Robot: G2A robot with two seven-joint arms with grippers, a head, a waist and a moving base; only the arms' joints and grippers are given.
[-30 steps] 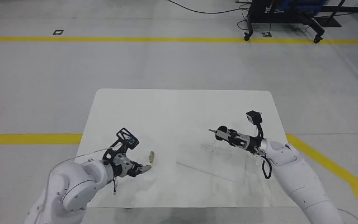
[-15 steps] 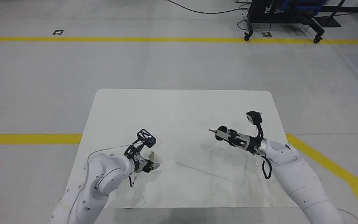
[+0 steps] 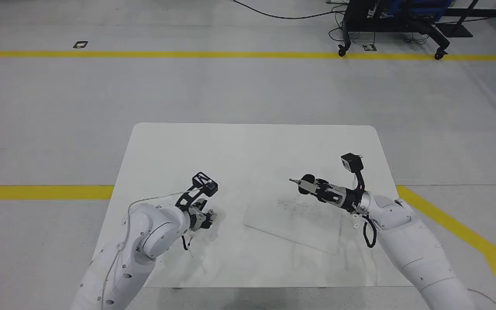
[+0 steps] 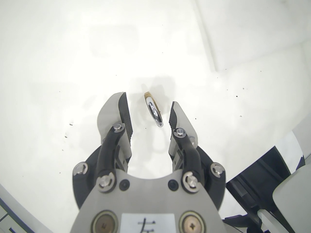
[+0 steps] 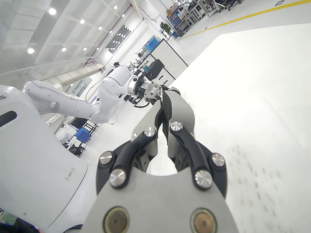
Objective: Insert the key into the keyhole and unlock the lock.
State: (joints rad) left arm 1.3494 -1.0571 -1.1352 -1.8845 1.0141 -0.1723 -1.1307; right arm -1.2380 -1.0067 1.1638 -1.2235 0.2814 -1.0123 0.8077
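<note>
A small brass and chrome lock lies on the white table, left of the middle. My left gripper is open and low over it, one finger on each side of the lock, neither touching. In the top view the left gripper covers the lock. Right of the middle, my right gripper hovers above the table, shut on the key, whose thin silver tip sticks out toward the left arm. In the right wrist view the right gripper's fingers are pressed together and hide the key.
A clear thin sheet lies flat on the table under and in front of the right gripper. The table's front edge runs beneath both arms. A black wheeled frame stands on the floor far back right.
The left arm has swung from the table's front left toward the lock, and its open gripper now straddles it. The right arm and key have stayed still.
</note>
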